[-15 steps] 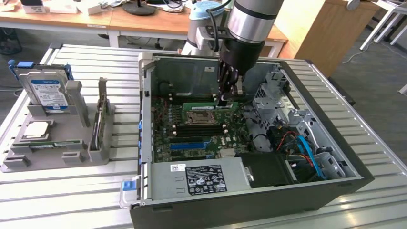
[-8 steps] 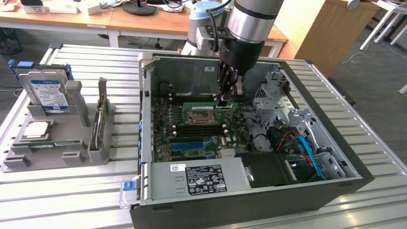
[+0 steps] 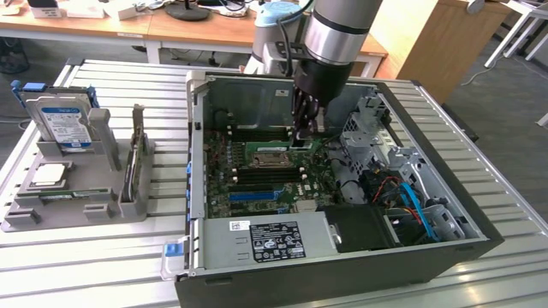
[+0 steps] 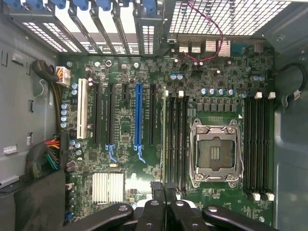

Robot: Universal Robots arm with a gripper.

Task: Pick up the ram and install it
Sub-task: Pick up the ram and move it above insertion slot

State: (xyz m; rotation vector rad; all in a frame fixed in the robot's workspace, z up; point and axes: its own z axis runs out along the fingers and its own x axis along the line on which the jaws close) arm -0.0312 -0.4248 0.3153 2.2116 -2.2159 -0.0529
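Note:
The ram (image 4: 165, 139) shows edge-on as a thin green strip. It is held in the air above the board, parallel to the black slots (image 4: 176, 139). My gripper (image 4: 165, 195) is shut, and its fingers (image 4: 155, 204) meet on the strip's near end. In the exterior view the gripper (image 3: 302, 140) reaches straight down into the open computer case (image 3: 445, 256), its tip low over the motherboard (image 3: 256, 186) near the socket. The ram is not yet in the slot.
On the exterior view's left, a grey parts tray (image 3: 25, 218) holds a hard drive (image 3: 64, 122), a processor (image 3: 50, 173) and an upright card (image 3: 135, 160). Drive cages and cables (image 3: 402, 192) crowd the case's right side. A blue expansion slot (image 4: 138, 120) and a heatsink (image 4: 108, 186) lie nearby.

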